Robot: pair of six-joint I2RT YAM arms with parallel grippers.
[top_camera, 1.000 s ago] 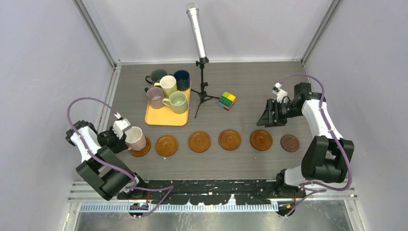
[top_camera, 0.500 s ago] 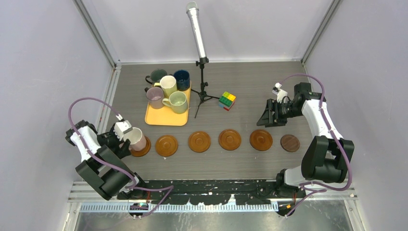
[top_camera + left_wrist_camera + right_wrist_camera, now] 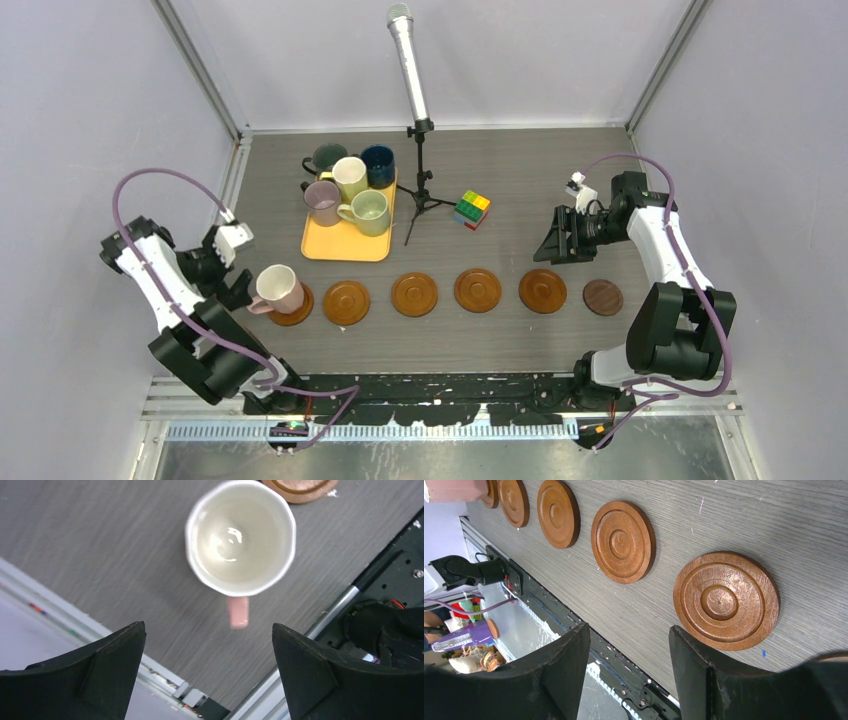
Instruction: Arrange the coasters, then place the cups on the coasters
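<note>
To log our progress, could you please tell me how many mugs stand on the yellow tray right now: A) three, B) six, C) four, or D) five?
D: the top view shows five on the tray, namely the dark grey-green mug, cream-yellow mug, navy mug, mauve mug and pale green mug, while the pink mug stands off the tray.

Surface [image 3: 774, 520]: grey wood grain, edged by a black rail [image 3: 574, 630].
Coasters: brown ringed discs lying flat in a line, apart from each other.
Nearest coaster [image 3: 726, 600]: just beyond the right fingertip.
Next coaster [image 3: 623, 541]: beyond the gap.
Far coasters [image 3: 558, 513]: shrinking toward the upper left corner.
Pink cup [image 3: 454, 490]: only a corner shows, at the line's end.
Right pincer [image 3: 629, 630]: black fingers spread, holding nothing.
</note>
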